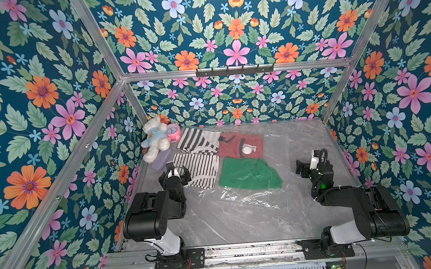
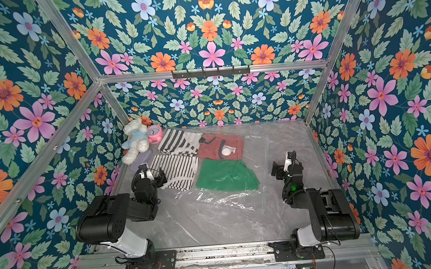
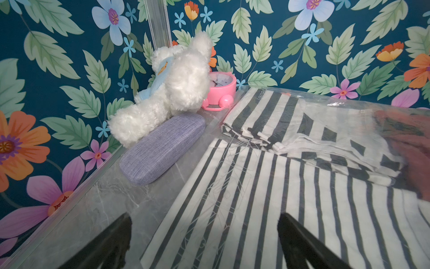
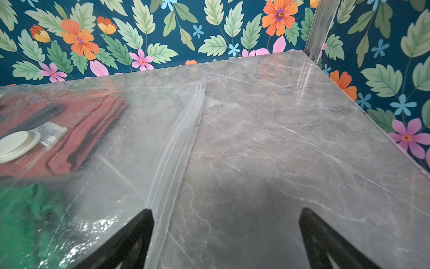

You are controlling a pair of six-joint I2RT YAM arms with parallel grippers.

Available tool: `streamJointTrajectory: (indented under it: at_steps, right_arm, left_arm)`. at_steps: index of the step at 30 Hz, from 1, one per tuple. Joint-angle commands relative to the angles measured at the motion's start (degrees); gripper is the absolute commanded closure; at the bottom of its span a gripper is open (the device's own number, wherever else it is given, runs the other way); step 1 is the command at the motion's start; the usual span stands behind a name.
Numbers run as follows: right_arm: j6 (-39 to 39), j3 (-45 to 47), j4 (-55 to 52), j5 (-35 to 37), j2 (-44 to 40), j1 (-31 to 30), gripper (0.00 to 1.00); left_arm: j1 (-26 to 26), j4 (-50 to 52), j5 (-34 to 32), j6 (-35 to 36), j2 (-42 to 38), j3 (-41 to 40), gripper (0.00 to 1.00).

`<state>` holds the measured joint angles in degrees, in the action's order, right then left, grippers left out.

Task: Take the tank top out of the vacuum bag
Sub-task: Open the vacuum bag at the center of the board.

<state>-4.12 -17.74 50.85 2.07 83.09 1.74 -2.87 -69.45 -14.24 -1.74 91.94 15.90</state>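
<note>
Top views high, looking down; wrist views low, close; red garment (image 4: 97,116) seemingly shared.

Grey marble table (image 1: 228,225) holds the vacuum bag (image 1: 250,200), teddy bear (image 1: 155,140), pink clock (image 1: 173,133) and lilac case (image 1: 161,161)

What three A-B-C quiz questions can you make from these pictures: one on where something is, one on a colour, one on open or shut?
1. Where is the teddy bear? A. far left corner of the table B. middle of the table C. near right corner
2. What colour is the clock? A. green B. pink C. yellow
3. How are the left hand and right hand? A. both shut B. both open, empty C. both gripping cloth
1A: it leans in the corner beside the clock. 2B: its case is pink. 3B: wrist views show fingers spread wide, gripping nothing.
</note>
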Motion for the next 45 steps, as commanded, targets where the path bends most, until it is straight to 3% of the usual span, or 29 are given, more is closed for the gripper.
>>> streamJointTrajectory:
  at_steps: [1, 5, 7, 8, 9, 10, 12, 13, 15, 16, 18, 20, 23, 25, 26, 28, 30, 39, 45]
  right_arm:
    - [0.08, -0.02, 1.34, -0.09, -0.03, 0.02, 0.01]
    - [0.27, -0.49, -1.19, 3.33, -2.52, -0.85, 0.01]
    - [4.51, -5.33, -16.84, 1.63, -11.44, -4.14, 0.01]
    - [4.23, -7.54, -22.1, -0.76, -14.79, -5.11, 0.01]
    - [-3.92, -8.89, -23.68, -4.02, -17.63, -4.75, 0.01]
    - [-13.98, -9.72, -22.81, -10.17, -18.9, -3.19, 0.01]
    - [-19.74, -13.87, -24.08, -24.1, -17.57, -2.37, 0.01]
    - [-18.69, -18.14, -29.03, -25.46, -15.85, -4.16, 0.01]
    - [-14.1, -26.01, -42.26, -17.98, -12.11, -8.61, 0.01]
    - [-15.77, -31.07, -50.58, -14.85, -9.14, -8.84, 0.01]
    - [-20.91, -35.88, -55.31, -18.35, -5.36, -5.98, 0.01]
    - [-23.58, -38.31, -58.85, -21.79, -3.76, -4.0, 0.01]
    - [-28.19, -32.95, -50.12, -28.3, -2.94, -1.13, 0.04]
    - [-23.7, -36.19, -59.88, -21.54, -0.81, -2.95, 0.06]
    - [-24.2, -37.65, -62.92, -22.0, 0.95, -2.83, 0.06]
    - [-27.73, -38.13, -62.67, -30.96, 5.04, 0.06, 0.16]
    - [-30.13, -36.74, -59.72, -34.74, 7.48, 1.24, 0.2]
    - [-29.92, -36.96, -57.85, -34.81, 14.02, 1.34, 0.29]
    - [-28.92, -36.07, -58.92, -29.85, 13.31, 1.34, 0.34]
  left_arm:
    - [0.04, -1.44, 0.36, 0.24, -0.1, 0.1, 0.0]
    - [0.24, -1.04, 1.04, 0.22, -0.24, 0.32, 0.0]
    - [-4.08, 0.82, -6.07, 3.83, -4.85, 0.49, 0.04]
    - [-9.14, 10.64, -14.58, 6.38, -9.18, 3.52, 0.03]
    - [-12.6, 22.13, -18.58, 5.01, -13.45, 9.52, 0.03]
    - [-13.36, 34.54, -15.69, 0.41, -15.63, 17.2, 0.04]
    - [-13.97, 46.88, -8.83, -7.97, -14.6, 28.01, 0.14]
    - [-15.6, 51.82, -7.8, -10.81, -12.66, 33.38, 0.18]
    - [-21.13, 57.19, -9.6, -12.44, -7.35, 42.44, 0.17]
    - [-24.61, 59.5, -11.47, -12.28, -4.02, 46.79, 0.17]
    - [-29.04, 63.77, -11.61, -13.46, 1.8, 55.26, 0.17]
    - [-31.44, 65.3, -8.02, -16.08, 6.05, 60.22, 0.18]
    - [-34.16, 63.05, -2.62, -18.71, 10.07, 62.78, 0.21]
    - [-36.75, 60.7, 0.33, -18.97, 12.58, 63.59, 0.2]
    - [-38.01, 60.96, 0.87, -18.7, 14.01, 64.85, 0.2]
    - [-40.46, 64.33, 2.46, -18.84, 18.39, 69.24, 0.2]
    - [-41.9, 66.61, 5.47, -19.43, 21.81, 72.53, 0.21]
    - [-43.81, 67.34, 7.46, -19.15, 24.94, 73.43, 0.22]
    - [-44.84, 67.47, 7.49, -17.47, 25.76, 73.94, 0.22]
